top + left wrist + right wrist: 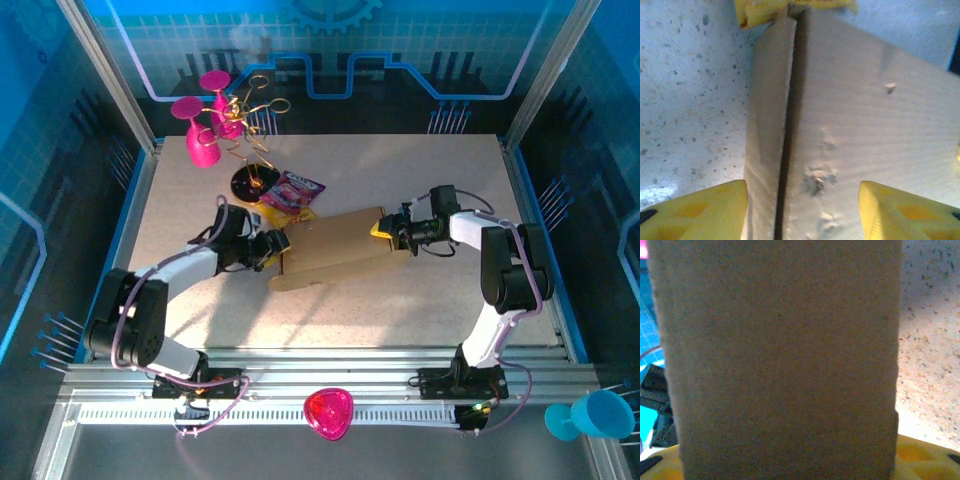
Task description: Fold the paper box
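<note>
The paper box (335,252) is a brown cardboard piece partly folded, with raised sides, in the middle of the table. My left gripper (270,248) is at its left end. In the left wrist view the yellow fingers (695,212) stand wide apart, open, astride the cardboard (850,125) and a dark fold seam (785,150). My right gripper (392,232) is at the box's right end. In the right wrist view a brown panel (780,355) stands between the yellow fingers (927,455) and hides their tips, so I cannot see whether they press on it.
A purple-yellow snack packet (293,192) lies just behind the box. A black-based gold wire stand (253,180) and pink cups (200,140) stand at the back left. On the front rail are a pink object (329,412) and a blue cup (590,415).
</note>
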